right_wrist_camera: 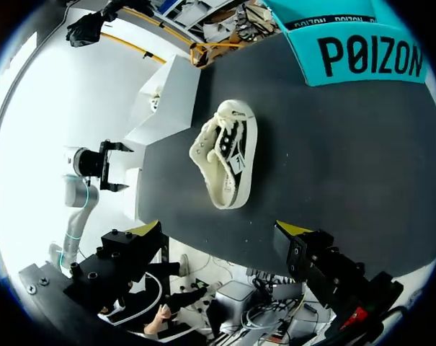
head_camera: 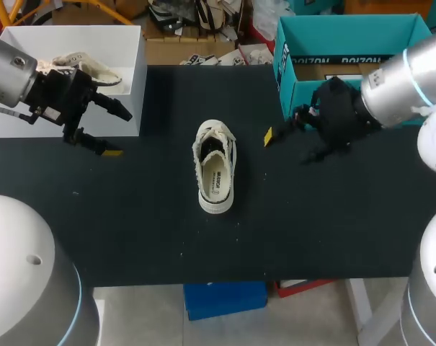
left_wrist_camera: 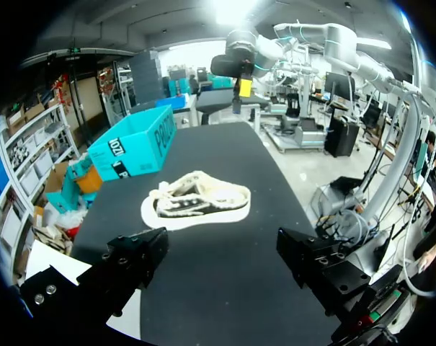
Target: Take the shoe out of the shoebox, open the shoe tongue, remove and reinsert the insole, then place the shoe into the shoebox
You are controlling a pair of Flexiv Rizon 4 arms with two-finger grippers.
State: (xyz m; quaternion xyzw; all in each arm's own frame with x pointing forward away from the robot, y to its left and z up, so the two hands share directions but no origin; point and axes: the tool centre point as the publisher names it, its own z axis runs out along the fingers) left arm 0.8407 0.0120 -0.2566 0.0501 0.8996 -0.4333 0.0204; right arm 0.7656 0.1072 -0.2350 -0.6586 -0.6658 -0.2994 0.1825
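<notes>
Our left gripper (head_camera: pixel 115 132) hangs with its fingers spread wide and nothing between them, just in front of the white box (head_camera: pixel 124 79). Our right gripper (head_camera: pixel 286 145) is equally wide and empty, beside the teal shoebox (head_camera: pixel 297 72). Between them, well apart from both, the shoe (head_camera: pixel 216 167) sits upright on its sole in the middle of the table (head_camera: pixel 145 216), heel toward us.

We judge the taking-out done and the tongue-opening next. That calls for one gripper to pin the shoe at heel or sole while the other pinches the tongue under the laces and draws it up.

The upper looks like soft cream canvas with frayed edges and dark side panels, over a smooth white rubber sole. It should give when pinched. The table is matte black.
</notes>
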